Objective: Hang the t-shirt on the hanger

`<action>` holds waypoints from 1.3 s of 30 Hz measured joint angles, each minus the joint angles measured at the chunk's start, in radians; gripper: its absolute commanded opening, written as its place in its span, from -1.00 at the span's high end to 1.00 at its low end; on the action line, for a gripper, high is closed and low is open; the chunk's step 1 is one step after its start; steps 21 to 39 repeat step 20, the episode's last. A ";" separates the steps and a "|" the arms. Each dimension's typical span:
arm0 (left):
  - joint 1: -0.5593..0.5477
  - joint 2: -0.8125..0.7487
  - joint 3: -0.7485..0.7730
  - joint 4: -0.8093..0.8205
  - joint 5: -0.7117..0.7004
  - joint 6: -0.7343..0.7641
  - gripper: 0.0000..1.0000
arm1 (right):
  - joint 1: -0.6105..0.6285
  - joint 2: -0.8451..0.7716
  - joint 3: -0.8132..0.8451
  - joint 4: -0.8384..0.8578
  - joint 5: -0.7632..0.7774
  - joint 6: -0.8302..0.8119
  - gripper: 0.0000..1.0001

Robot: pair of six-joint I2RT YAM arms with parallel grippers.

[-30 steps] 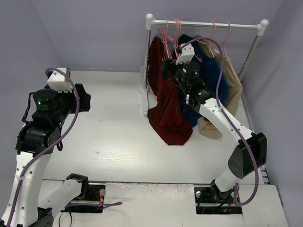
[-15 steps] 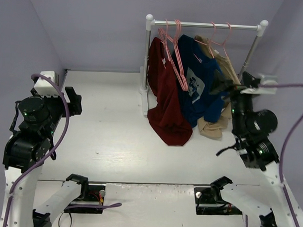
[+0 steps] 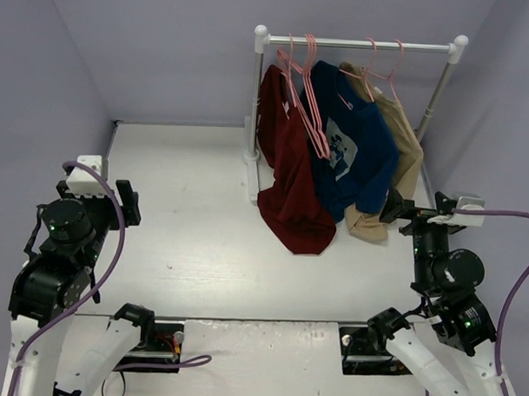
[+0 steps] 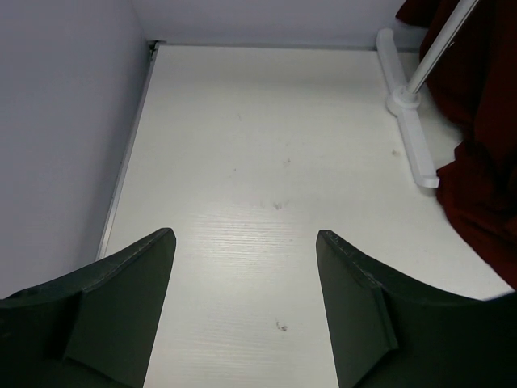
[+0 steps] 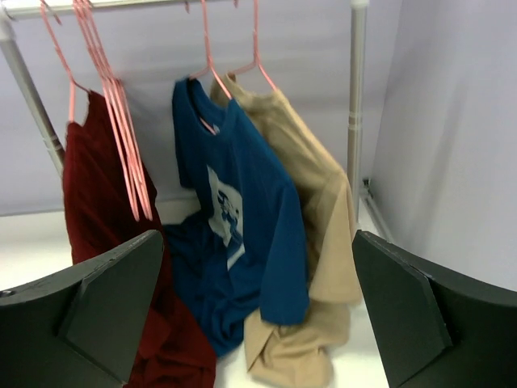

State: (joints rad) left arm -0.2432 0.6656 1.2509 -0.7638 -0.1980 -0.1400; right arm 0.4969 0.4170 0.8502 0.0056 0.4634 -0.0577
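At the left end of the rack the t-shirt is seen hung from a hanger, its hem pooled on the surface. The right claw, at the rack a second ago, has been drawn back and spread wide, empty. The left claw is spread too, with nothing held. The task is judged done, or nearly so.

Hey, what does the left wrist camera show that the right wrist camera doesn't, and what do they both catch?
Only the left wrist view: the rack's white foot and the open left gripper. Only the right wrist view: the empty pink hangers, the navy shirt, the tan shirt and the open right gripper. Both: the maroon t-shirt, the rack's left post and some white table.
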 measured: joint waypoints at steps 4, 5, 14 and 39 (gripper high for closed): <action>0.000 -0.015 -0.053 -0.006 -0.025 0.010 -0.31 | 0.000 0.002 -0.015 -0.043 0.047 0.077 -1.00; 0.000 -0.016 -0.060 -0.009 -0.029 0.011 -0.31 | 0.000 0.009 -0.015 -0.044 0.058 0.092 -1.00; 0.000 -0.006 -0.065 -0.008 -0.044 0.021 -0.32 | 0.000 0.184 0.035 -0.062 0.150 0.175 -1.00; 0.000 0.003 -0.065 -0.008 -0.048 0.029 -0.32 | 0.000 0.205 0.058 -0.070 0.146 0.181 -1.00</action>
